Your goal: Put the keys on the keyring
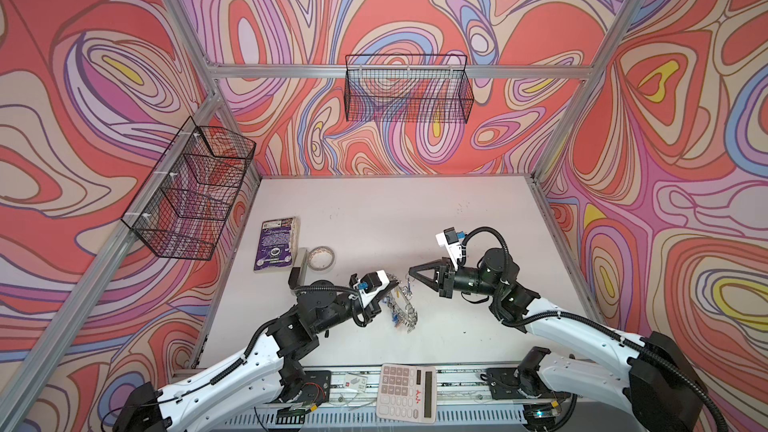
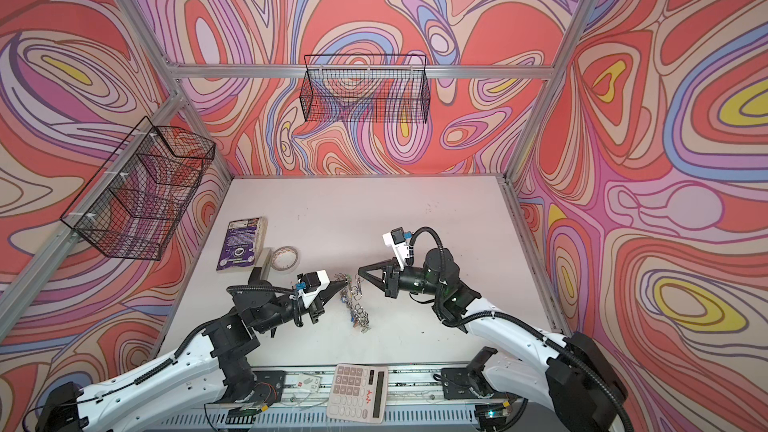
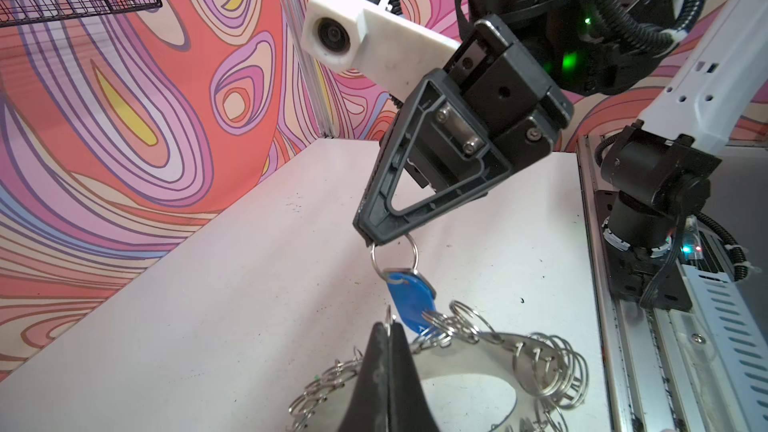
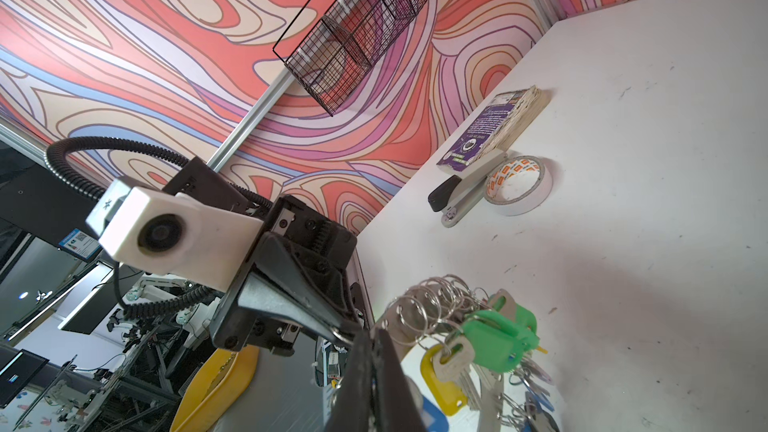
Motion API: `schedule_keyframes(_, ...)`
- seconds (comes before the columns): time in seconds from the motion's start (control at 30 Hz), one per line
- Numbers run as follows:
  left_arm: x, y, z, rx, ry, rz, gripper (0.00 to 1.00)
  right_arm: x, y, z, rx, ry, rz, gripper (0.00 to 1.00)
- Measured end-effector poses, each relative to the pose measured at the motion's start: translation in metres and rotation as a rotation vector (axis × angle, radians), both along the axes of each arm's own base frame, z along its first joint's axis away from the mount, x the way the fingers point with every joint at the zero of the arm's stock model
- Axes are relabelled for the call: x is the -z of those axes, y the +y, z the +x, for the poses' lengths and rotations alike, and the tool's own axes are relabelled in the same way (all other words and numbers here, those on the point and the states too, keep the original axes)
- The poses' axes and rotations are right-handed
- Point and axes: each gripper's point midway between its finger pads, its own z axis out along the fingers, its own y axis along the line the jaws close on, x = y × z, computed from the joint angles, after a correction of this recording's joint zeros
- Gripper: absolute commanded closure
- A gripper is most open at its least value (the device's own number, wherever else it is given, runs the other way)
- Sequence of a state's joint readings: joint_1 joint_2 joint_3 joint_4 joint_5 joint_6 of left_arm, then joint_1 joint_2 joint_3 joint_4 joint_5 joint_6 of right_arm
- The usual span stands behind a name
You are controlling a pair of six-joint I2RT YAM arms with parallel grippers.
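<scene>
The keyring (image 3: 478,357) is held up in the air above the front middle of the counter (image 1: 415,218), between the two arms, and in both top views it reads as a narrow, glinting cluster (image 1: 403,311) rather than a flat disc, so it appears tilted up on edge. The left jaws are closed tight at its far end, pinching one of the small split rings (image 4: 341,335) that hang from its rim. In the left wrist view the grey disc and its wide hole lie just past the jaw tips. The right jaws are also fully closed, clamped on the wire loop at the top of a blue-tagged key (image 3: 409,305). The key hangs down from them, and the lower end of its tag reaches in among the rim's split rings, just beside the left jaw tips. The two sets of tips face each other, close but not touching. Green-tagged keys (image 4: 503,326) and a yellow-tagged one (image 4: 436,371) already hang from the rim. A book (image 1: 276,245), stapler (image 1: 300,268) and tape roll (image 1: 321,258) lie well apart to the left, and a calculator (image 1: 406,392) sits on the front rail.
</scene>
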State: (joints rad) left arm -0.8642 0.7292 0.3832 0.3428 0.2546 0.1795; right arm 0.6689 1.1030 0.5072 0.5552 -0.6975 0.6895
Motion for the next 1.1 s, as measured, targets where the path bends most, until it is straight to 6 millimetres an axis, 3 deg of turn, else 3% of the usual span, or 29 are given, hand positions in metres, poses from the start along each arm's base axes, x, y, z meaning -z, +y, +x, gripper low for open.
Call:
schedule_keyframes(0.83,-0.001,0.005,0.014,-0.081,0.002,-0.016,1.00,-0.002,0.009,-0.002,-0.028,0.006,0.032,1.00)
schedule_keyframes(1.1,-0.001,0.003,0.012,-0.066,0.003,-0.023,1.00,0.006,0.012,0.001,-0.033,0.021,0.021,1.00)
